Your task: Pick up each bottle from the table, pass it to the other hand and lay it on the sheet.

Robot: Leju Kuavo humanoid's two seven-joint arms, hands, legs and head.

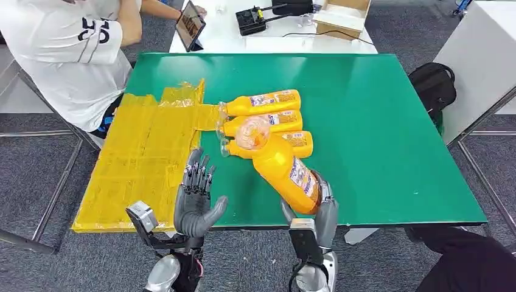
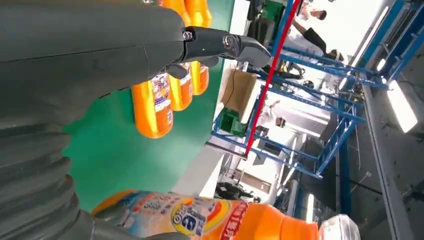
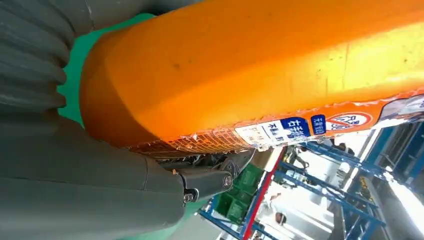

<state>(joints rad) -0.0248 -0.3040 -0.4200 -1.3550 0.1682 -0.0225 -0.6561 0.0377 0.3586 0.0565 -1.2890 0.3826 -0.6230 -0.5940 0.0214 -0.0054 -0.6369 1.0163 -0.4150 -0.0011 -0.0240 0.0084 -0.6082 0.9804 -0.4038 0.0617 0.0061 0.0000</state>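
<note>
- The right robot hand (image 1: 316, 204), low and right of centre in the head view, grips an orange bottle (image 1: 286, 170) by its lower body; the bottle is lifted off the green tabletop (image 1: 377, 121) and leans up and left, its clear cap (image 1: 252, 132) over the bottles lying behind it.
- The left robot hand (image 1: 196, 198) stands low and left of centre, holding nothing, fingers apart and pointing up, thumb turned toward the bottle; a gap separates them.
- Three more bottles (image 1: 268, 115) lie side by side at mid-frame, caps toward the yellow sheet (image 1: 140, 158), which covers the tabletop's left part.
- The step in hand looks like the pass from right to left.
- To do it well, I would bring the bottle's free upper body into the left palm, clear of the right fingers, and close the left hand firmly before the right lets go.
- The smooth plastic may slip, so wrap the widest part.
- Keep the cap from knocking the lying bottles.
</note>
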